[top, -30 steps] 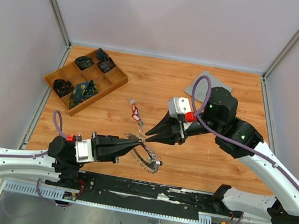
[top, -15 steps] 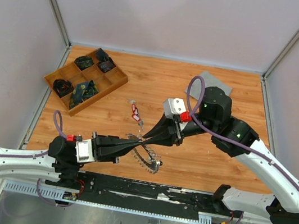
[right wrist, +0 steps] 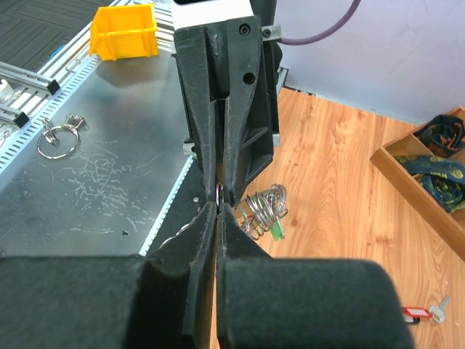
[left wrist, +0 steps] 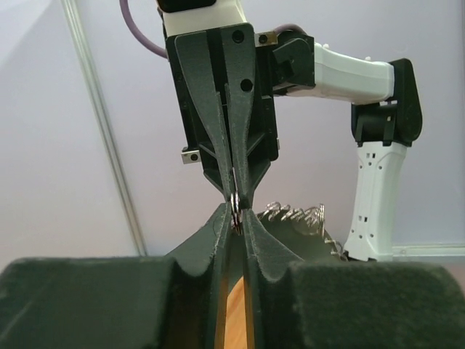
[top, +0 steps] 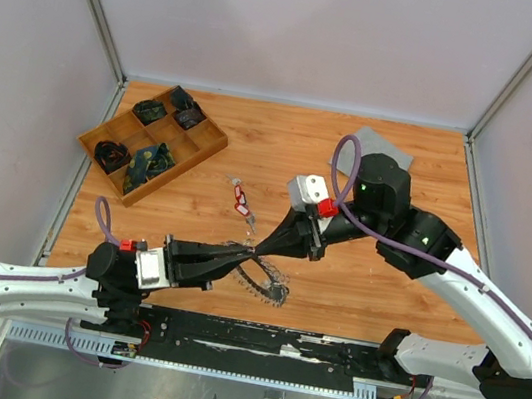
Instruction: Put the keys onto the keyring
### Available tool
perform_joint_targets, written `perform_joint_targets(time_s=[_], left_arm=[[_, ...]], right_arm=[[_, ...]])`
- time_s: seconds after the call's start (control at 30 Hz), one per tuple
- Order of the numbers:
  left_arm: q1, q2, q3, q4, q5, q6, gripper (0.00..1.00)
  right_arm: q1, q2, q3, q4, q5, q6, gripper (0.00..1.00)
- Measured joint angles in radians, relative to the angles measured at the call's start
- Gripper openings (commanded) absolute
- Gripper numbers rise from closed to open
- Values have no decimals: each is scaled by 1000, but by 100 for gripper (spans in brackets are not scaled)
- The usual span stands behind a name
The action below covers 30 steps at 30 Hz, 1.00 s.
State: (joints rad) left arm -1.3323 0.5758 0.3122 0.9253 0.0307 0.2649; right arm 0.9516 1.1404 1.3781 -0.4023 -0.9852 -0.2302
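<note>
At the near middle of the table (top: 383,289) you have both grippers meeting tip to tip. Your left gripper (top: 245,253) is slightly open around the thin wire of the keyring (top: 270,287), and only a narrow slit shows between its fingers. Your right gripper (top: 266,248) is pressed fully together on the same wire from the opposite side. From this point the fringed rim of the keyring spreads toward the near edge, and a green tag (right wrist: 278,231) shows among its pieces. Two keys (top: 240,196) with red tags lie on the wood, apart from the ring, toward the wooden tray (top: 105,129).
</note>
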Motion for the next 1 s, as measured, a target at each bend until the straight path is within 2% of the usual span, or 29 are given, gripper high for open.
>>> perform_joint_targets(time_s=[0.1,0.2,0.4,0.57,0.67,1.0], left_arm=[[0,-7,2,-13,-8,1,38],[0,-28,12,-51,-18,-1,43],[0,-70,39,-126,-47,-1,41],[0,-47,97,-220,-99,-12,30],[0,-14,129,-248,-120,-24,29],[0,78,161,-310,-159,-56,30]], right_arm=[[4,2,24,-50,29,-17,1],[6,7,69,-130,79,-49,1],[8,34,212,-316,196,-124,1],[8,76,293,-458,282,-164,1],[8,103,320,-526,322,-183,1],[9,121,329,-603,362,-216,1]])
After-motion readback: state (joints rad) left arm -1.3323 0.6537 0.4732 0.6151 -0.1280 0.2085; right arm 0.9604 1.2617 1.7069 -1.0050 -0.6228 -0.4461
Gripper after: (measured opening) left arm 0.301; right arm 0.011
